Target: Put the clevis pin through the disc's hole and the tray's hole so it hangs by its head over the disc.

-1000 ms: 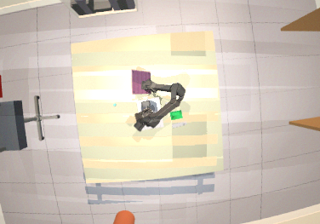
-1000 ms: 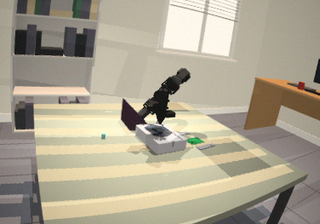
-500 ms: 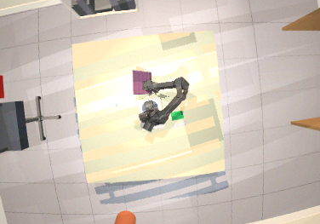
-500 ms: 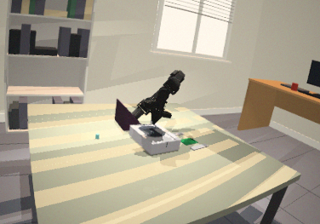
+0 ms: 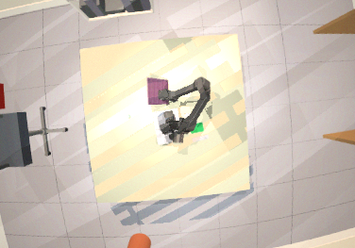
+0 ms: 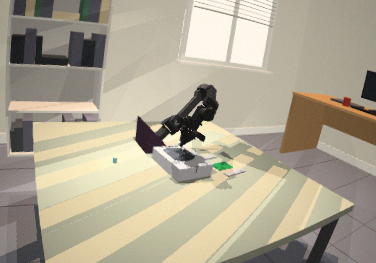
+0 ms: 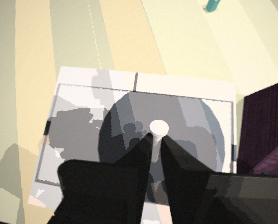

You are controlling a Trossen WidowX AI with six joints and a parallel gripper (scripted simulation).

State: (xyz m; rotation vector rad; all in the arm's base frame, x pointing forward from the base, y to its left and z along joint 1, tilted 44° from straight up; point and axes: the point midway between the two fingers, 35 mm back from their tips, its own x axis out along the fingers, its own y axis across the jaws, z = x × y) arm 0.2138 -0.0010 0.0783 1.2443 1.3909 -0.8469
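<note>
So the jaws are clamped on the pin (image 7: 159,128), its pale round head up between the tips. Below them the disc (image 7: 195,120) lies in the tray (image 6: 192,172) (image 7: 70,76) on the tabletop (image 5: 127,166) (image 6: 150,221).

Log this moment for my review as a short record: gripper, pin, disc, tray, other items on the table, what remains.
gripper: closed on the pin, over the tray
pin: pale round head up between the fingertips; whether its tip is in a hole cannot be told
disc: lying inside the tray
tray: rimmed, on the table
other items: purple panel, green patch, small teal object
remaining: release the pin and withdraw, once it hangs by its head
</note>
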